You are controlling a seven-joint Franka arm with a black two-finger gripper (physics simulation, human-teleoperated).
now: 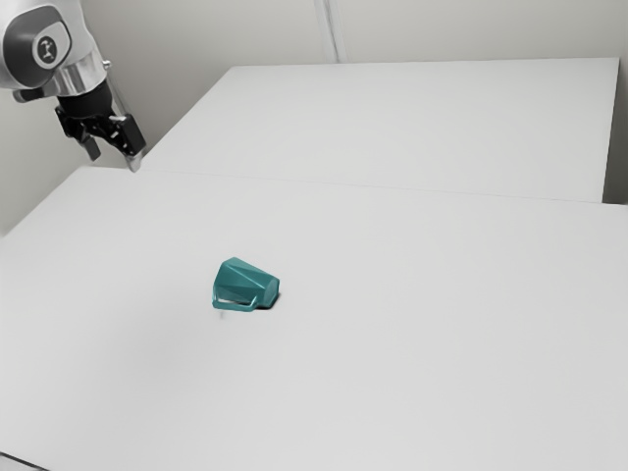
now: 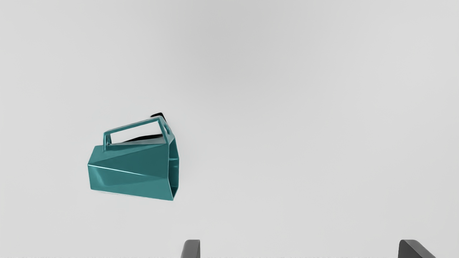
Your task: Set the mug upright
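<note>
At ten o'clock in the exterior view, the fingers (image 1: 134,143) are carried by the white-and-grey arm (image 1: 49,49), tips angled toward five o'clock. In the wrist view the fingers (image 2: 191,249) are seen spread wide, with the white tabletop (image 1: 412,324) showing between. Out from there, between four and five o'clock in the exterior view, the teal mug (image 1: 243,283) is found, well apart from them. It is laid on its side: mouth turned toward ten o'clock, base toward four, handle (image 1: 234,308) set toward six. Farther out, near one o'clock, a second white surface (image 1: 422,128) is backed by a grey wall (image 1: 471,25).
</note>
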